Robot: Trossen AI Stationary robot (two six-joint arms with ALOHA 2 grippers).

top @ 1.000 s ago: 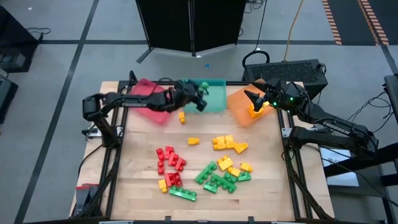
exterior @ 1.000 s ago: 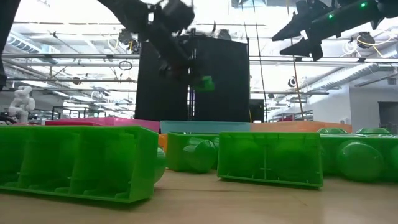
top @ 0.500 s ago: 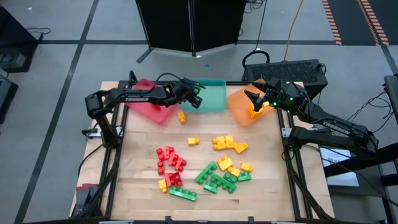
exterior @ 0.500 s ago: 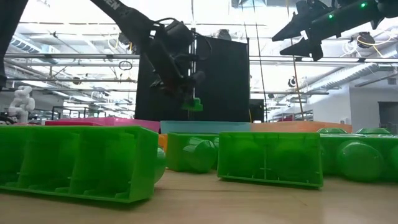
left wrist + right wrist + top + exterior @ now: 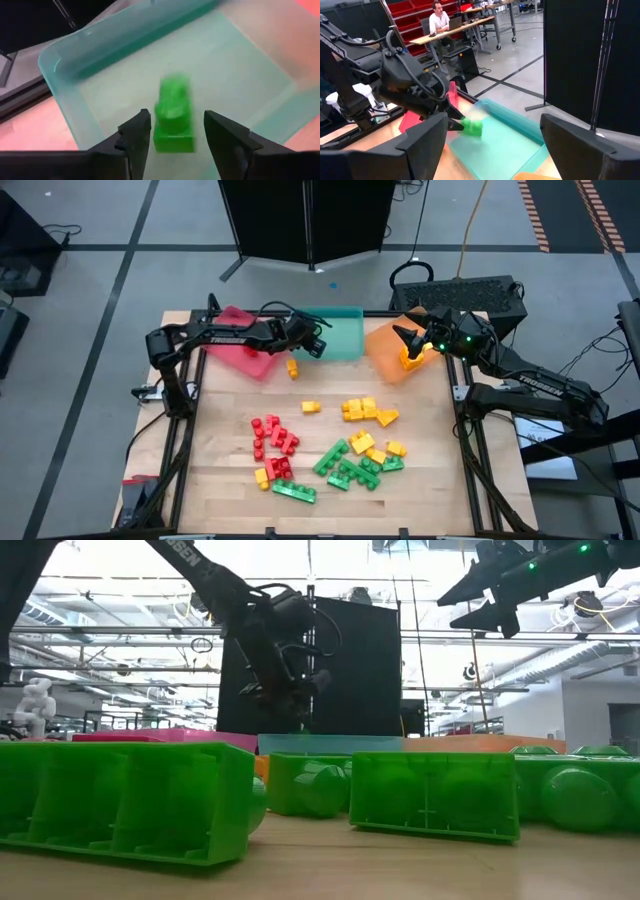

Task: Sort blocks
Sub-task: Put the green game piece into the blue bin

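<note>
My left gripper [image 5: 318, 342] is open over the left part of the teal tray [image 5: 342, 335]. A green brick [image 5: 174, 114] shows blurred between and below its fingers, inside the tray, touching neither finger; it also shows in the right wrist view [image 5: 472, 127]. My right gripper [image 5: 403, 338] hangs open and empty over the orange tray [image 5: 385, 352]. Many red, yellow and green blocks [image 5: 330, 442] lie loose on the table's middle and near part.
The red tray [image 5: 235, 340] stands left of the teal one at the far edge. A yellow brick [image 5: 292, 367] lies just in front of the teal tray. Large green bricks [image 5: 120, 800] fill the near foreground of the low view. A person sits in the room beyond.
My left gripper has come down over the teal tray, shifting slightly toward the table's left. The green brick that hung at its fingertips is no longer there in the low view; it has dropped into the tray.
</note>
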